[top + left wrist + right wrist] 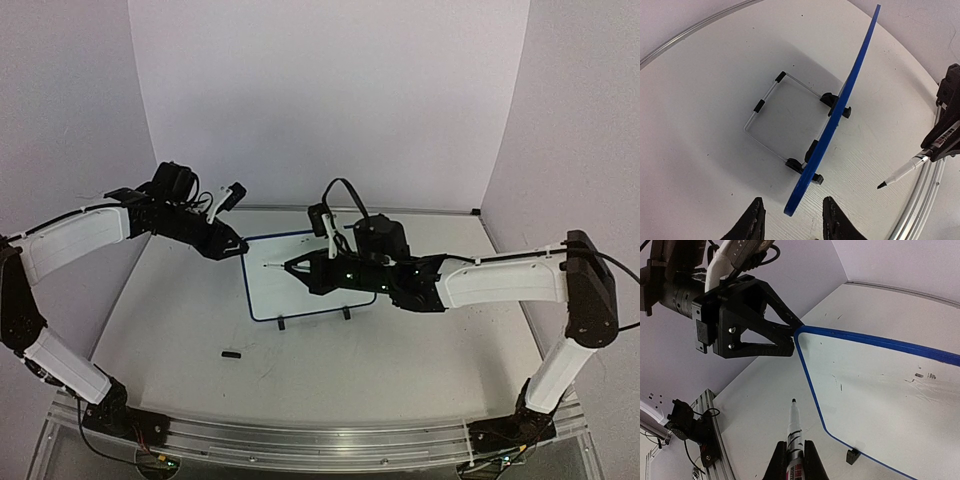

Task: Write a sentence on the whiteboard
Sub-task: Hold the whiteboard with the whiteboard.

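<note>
On the table [200,330], the whiteboard [275,290] stands upright, bare of lettering. The left gripper [791,210] straddles its upper corner, jaws part-open, seemingly not yet gripping; the right gripper [795,452] clamps the marker [794,425] near the board. The likely next move is to pinch that corner steady, then write.

Whiteboard [275,295]: white face with faint grey smudges, thin blue frame, black feet. Marker pen [794,430]: white barrel, black tip, black-and-white printed band. Left gripper [238,248] and right gripper [292,267]: plain black. Table [180,330]: white, unpatterned. Small piece [232,353] on near side: black.
</note>
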`<act>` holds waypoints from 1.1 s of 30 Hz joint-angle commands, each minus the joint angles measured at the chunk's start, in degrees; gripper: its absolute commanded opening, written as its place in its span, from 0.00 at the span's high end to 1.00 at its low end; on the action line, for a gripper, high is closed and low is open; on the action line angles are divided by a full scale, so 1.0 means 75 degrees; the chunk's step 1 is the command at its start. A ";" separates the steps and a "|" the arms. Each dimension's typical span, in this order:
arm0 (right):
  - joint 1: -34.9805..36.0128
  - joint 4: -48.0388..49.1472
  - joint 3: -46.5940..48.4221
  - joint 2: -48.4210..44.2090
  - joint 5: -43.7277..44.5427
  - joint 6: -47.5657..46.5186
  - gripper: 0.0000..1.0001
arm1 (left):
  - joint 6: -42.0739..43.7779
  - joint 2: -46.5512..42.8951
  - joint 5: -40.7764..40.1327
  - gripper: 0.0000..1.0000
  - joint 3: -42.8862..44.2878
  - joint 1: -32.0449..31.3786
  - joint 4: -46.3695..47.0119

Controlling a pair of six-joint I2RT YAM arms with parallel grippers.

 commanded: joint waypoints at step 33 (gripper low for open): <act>0.0036 0.0786 0.0712 0.0607 0.0061 -0.0299 1.00 | 0.1150 -0.0071 0.0081 0.99 -0.0561 0.0025 0.0428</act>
